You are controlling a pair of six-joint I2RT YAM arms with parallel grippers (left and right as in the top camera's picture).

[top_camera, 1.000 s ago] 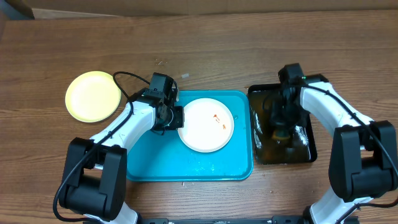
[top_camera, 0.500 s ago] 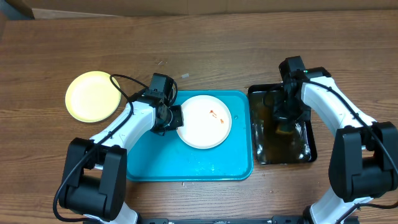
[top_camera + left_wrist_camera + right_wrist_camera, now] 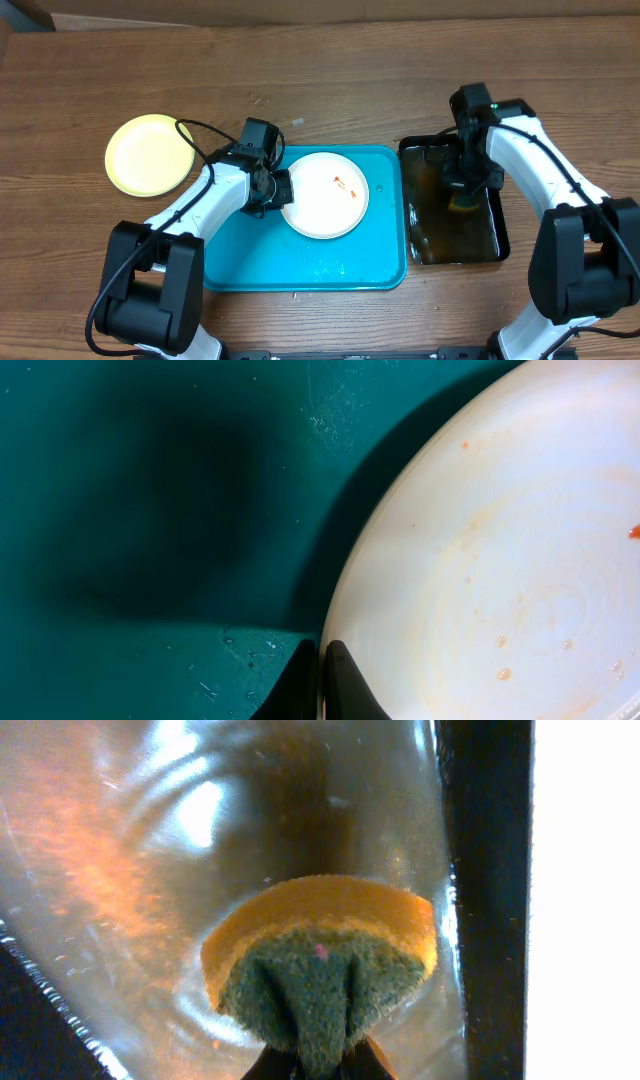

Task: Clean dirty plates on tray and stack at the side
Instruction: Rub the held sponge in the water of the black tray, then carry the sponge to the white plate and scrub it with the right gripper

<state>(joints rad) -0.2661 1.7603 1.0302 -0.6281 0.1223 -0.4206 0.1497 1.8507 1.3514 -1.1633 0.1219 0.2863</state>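
1. Wooden table (image 3: 400, 60) is carrying the teal tray (image 3: 240, 260) in the middle, with a black tray (image 3: 495, 250) of water just to its right.
2. One white plate (image 3: 325, 195), showing orange-red smears, is lying on the teal tray. A yellow-green plate (image 3: 150, 153) is sitting off the tray on the table at far left.
3. At the white plate's left rim, the left gripper (image 3: 322, 670) is pinching the edge, jaws nearly together.
4. Over the black tray, the right gripper (image 3: 318, 1065) is clamping a sponge (image 3: 320, 950). Whether it is touching the water, I cannot tell.
5. By my judgement, the step in hand is wetting the sponge while the plate is being steadied.
6. Next, the sponge is needing to be carried left to the plate for scrubbing the smears.
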